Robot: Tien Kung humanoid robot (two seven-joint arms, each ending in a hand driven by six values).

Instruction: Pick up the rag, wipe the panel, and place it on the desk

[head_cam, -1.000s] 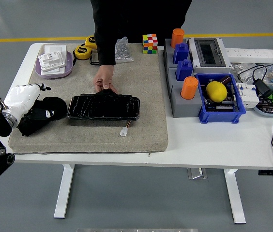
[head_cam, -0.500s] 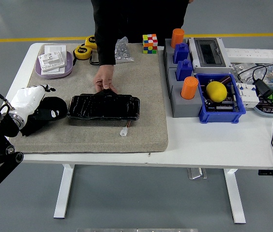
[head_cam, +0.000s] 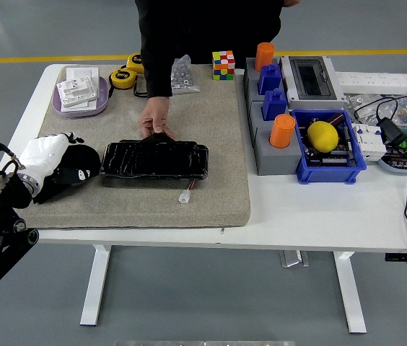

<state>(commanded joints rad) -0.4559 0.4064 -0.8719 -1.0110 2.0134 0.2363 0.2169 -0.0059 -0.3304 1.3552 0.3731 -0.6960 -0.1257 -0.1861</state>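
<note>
The left robot hand [head_cam: 45,160], wrapped in a white covering, is lying on the beige mat [head_cam: 211,180] near the desk's [head_cam: 319,209] left edge, closing over the black rag [head_cam: 73,171], which is bunching up just beside the left end of the black panel [head_cam: 154,160]. A person in black at the desk's far side is pressing a hand [head_cam: 156,119] down on the panel's far edge. The panel is sitting lengthwise on the mat, and a small white connector [head_cam: 185,196] is lying just in front of it.
</note>
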